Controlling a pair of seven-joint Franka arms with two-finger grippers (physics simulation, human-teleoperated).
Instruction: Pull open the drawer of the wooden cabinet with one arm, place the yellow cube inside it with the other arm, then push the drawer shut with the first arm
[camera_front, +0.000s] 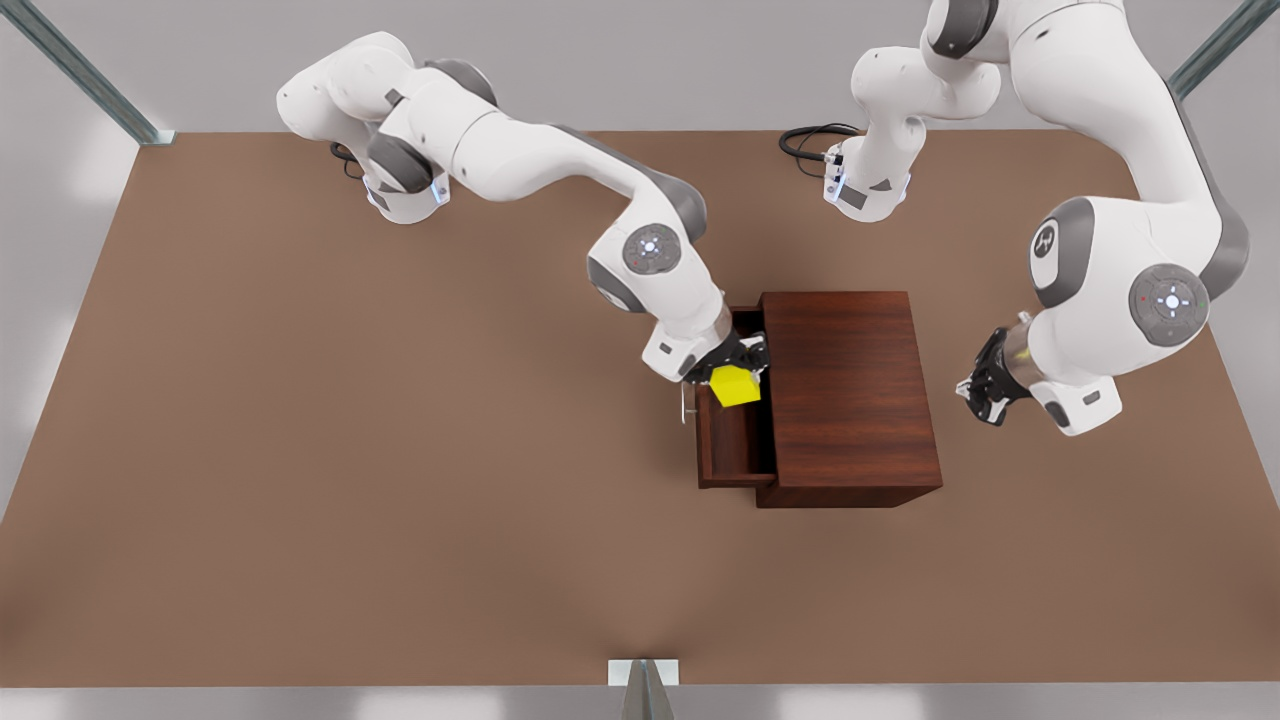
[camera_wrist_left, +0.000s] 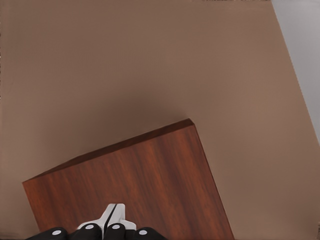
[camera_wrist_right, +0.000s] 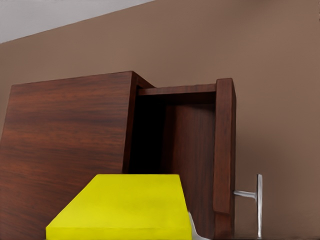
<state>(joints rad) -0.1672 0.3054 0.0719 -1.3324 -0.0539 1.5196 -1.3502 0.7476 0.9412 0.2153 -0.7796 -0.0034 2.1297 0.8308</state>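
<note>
Gripping the cube (camera_front: 735, 387) in my right gripper (camera_front: 738, 372), I am holding it over the open drawer (camera_front: 728, 440), sticking out on the cabinet's (camera_front: 848, 392) left. My left gripper (camera_front: 982, 388) is waiting, fingers closed together, right of the cabinet.

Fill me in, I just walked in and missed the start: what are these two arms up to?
The drawer of the wooden cabinet is pulled open. The right hand holds the yellow cube over the open drawer, not yet released. The left hand waits, shut and empty, beside the cabinet's opposite side, at the front view's right.
</note>
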